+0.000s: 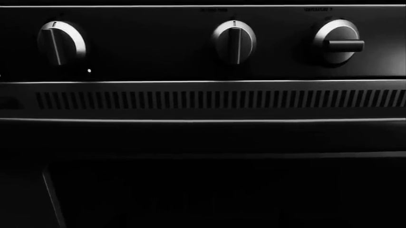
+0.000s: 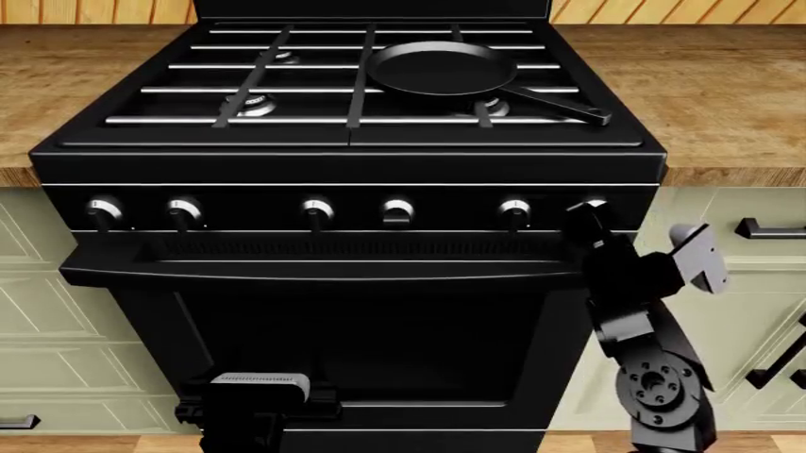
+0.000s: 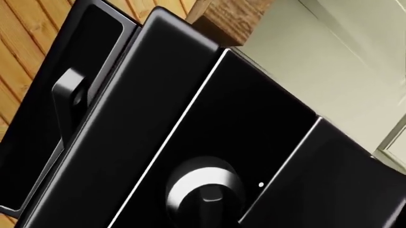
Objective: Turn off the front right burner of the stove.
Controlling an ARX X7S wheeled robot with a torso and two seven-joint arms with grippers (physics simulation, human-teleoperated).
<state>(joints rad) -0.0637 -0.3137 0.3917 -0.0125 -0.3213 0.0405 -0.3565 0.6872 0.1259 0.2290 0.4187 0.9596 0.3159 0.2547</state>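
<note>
The black stove [image 2: 353, 165] fills the head view, with six silver-faced knobs along its front. The front right burner [image 2: 494, 109] shows as a silvery spot under the grate bars, partly covered by the frying pan. My right gripper [image 2: 587, 215] is up against the rightmost knob and covers it. In the right wrist view that knob [image 3: 190, 187] sits very close. The fingers are lost in the dark, so I cannot tell whether they grip it. My left gripper [image 2: 259, 392] hangs low in front of the oven door, its fingers hidden.
A black frying pan [image 2: 441, 71] rests on the right grates, handle pointing front right. The left wrist view shows three knobs; the rightmost [image 1: 336, 42] is turned sideways. The oven handle [image 2: 327, 269] juts out below the knobs. Wooden counters [image 2: 730, 85] flank the stove.
</note>
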